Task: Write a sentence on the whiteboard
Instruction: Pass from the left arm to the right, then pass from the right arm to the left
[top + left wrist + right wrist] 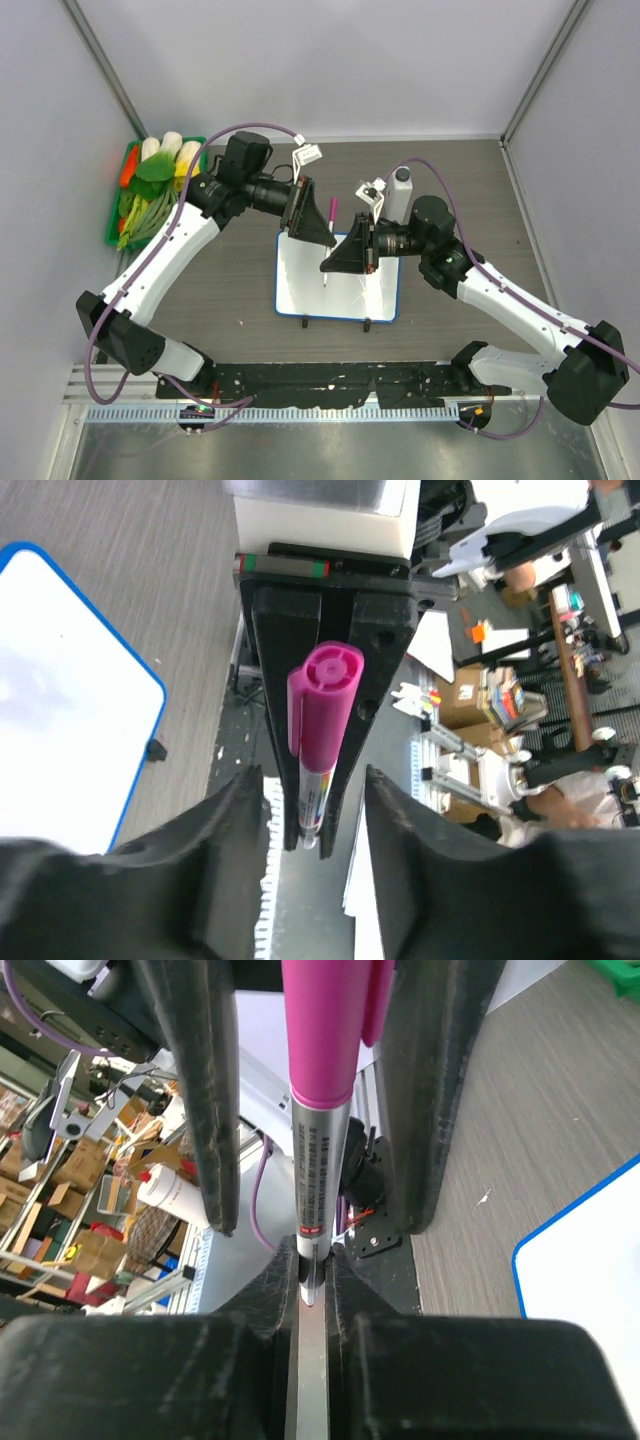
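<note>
The whiteboard point(345, 290) lies flat at the table's middle, white with a blue rim. No pink sentence shows on it. It also shows in the left wrist view point(60, 710) and the right wrist view point(590, 1260). My right gripper point(325, 266) is shut on the silver barrel of a pink-capped marker point(332, 210), held above the board's far left part. In the right wrist view the marker point(318, 1110) runs up from my shut gripper point(313, 1265). My left gripper point(328, 238) is open, its fingers point(200, 1090) either side of the pink cap point(325, 705), apart from it.
A white bottle with a grey cap point(402, 190) stands just beyond the right gripper. A green basket of vegetables point(150, 185) sits at the far left. The board's two black clip feet point(304, 320) stick out at its near edge.
</note>
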You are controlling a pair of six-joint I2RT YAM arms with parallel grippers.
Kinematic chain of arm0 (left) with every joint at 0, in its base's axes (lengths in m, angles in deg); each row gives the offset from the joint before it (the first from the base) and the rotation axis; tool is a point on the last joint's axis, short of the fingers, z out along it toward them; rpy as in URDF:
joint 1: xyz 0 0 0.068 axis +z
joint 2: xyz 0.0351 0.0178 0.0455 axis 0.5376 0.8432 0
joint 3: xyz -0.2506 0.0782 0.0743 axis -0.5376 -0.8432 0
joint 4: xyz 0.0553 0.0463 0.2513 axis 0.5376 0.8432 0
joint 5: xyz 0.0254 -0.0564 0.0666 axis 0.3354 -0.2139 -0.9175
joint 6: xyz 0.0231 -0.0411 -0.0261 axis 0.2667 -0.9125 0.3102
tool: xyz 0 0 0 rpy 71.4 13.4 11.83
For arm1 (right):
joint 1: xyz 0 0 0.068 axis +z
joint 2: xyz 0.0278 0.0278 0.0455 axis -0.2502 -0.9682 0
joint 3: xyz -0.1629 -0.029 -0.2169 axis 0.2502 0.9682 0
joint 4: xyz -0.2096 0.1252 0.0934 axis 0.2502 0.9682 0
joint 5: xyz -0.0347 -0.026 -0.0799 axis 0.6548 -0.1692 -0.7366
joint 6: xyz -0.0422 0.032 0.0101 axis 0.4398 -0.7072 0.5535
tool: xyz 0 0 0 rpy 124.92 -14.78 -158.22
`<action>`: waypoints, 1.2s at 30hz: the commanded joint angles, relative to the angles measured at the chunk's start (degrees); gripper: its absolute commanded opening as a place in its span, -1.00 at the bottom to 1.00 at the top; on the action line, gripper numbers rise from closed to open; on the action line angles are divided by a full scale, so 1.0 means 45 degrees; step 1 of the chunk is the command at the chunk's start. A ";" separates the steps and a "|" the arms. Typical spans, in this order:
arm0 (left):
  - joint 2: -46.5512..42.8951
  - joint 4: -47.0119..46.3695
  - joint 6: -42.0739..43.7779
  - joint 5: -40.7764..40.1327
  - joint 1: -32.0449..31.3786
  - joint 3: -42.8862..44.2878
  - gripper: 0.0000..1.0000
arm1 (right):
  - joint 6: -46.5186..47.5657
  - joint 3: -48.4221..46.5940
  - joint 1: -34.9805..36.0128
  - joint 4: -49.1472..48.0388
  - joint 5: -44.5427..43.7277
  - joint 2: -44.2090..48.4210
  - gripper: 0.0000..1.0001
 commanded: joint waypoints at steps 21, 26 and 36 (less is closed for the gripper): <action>-0.1356 -0.3142 -0.1702 -0.3554 -0.0161 -0.2129 0.70 | -0.5147 0.2450 -0.0598 -0.4087 -0.8824 0.2232 -0.98; -0.0575 -0.3593 -0.1800 -0.3302 -0.0318 -0.1798 0.54 | -0.5675 0.2411 -0.0618 -0.4380 -0.8786 0.1842 -0.98; 0.0090 -0.4570 -0.2289 -0.2734 -0.0376 -0.1621 -0.62 | -0.5617 0.2255 -0.0618 -0.3678 -0.9039 0.1743 -0.97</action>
